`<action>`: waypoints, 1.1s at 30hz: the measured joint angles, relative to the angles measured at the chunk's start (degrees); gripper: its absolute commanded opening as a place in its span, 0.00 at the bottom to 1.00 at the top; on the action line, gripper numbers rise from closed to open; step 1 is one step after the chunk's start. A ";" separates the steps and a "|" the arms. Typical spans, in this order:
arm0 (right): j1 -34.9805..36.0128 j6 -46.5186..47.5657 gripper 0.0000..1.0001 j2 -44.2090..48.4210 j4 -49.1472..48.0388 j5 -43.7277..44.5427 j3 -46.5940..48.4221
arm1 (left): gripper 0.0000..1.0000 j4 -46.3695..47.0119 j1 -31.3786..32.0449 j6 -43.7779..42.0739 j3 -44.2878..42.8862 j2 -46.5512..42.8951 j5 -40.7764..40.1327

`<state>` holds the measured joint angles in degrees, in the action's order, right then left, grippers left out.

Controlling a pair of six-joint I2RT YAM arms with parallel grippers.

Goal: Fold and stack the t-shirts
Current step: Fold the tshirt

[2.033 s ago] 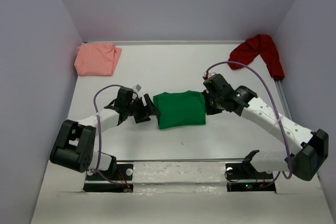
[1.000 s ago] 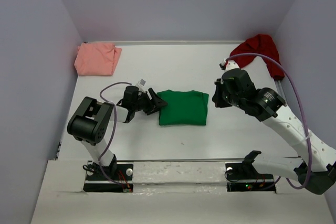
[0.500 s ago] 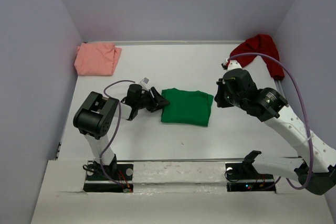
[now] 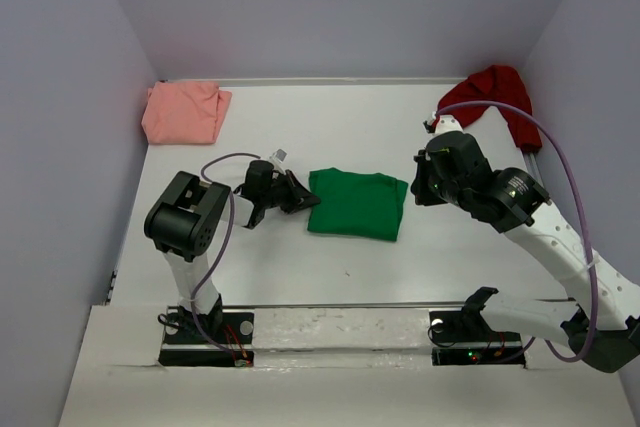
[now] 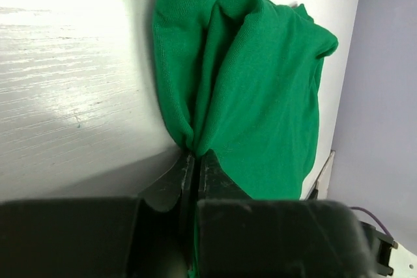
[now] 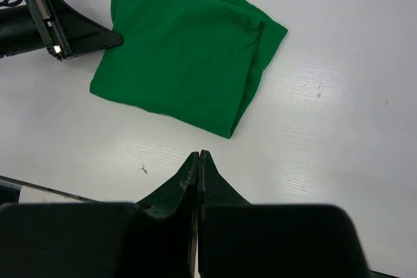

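My left gripper [image 5: 195, 159] jaws pinch the green t-shirt [image 5: 260, 89] edge — I'd drag slowly, keeping the fold; right gripper [image 6: 197, 155] closed, empty.

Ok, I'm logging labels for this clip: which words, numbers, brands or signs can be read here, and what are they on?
No text can be read in any view.
The green t-shirt, salmon-pink t-shirt and dark red t-shirt show no print.
The small white tag beside the left end effector is too small to tell whether it carries writing.
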<state>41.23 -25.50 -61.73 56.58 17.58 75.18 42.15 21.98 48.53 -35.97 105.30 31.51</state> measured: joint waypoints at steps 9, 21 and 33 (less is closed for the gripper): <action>0.00 0.00 0.00 -0.13 -0.02 -0.07 0.00 | 0.53 -5.53 1.09 -1.09 0.66 -4.92 -6.43; 0.00 -0.02 0.00 -1.25 -0.44 -1.77 0.00 | 0.77 -19.02 3.08 -3.48 1.97 -15.91 -22.34; 0.00 -0.13 0.00 0.31 0.46 -2.05 2.54 | 0.76 -5.57 2.97 -5.01 -2.08 -5.38 -13.60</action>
<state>41.23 -25.63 -61.43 57.04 15.53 77.71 36.58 24.95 43.53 -38.04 99.92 17.91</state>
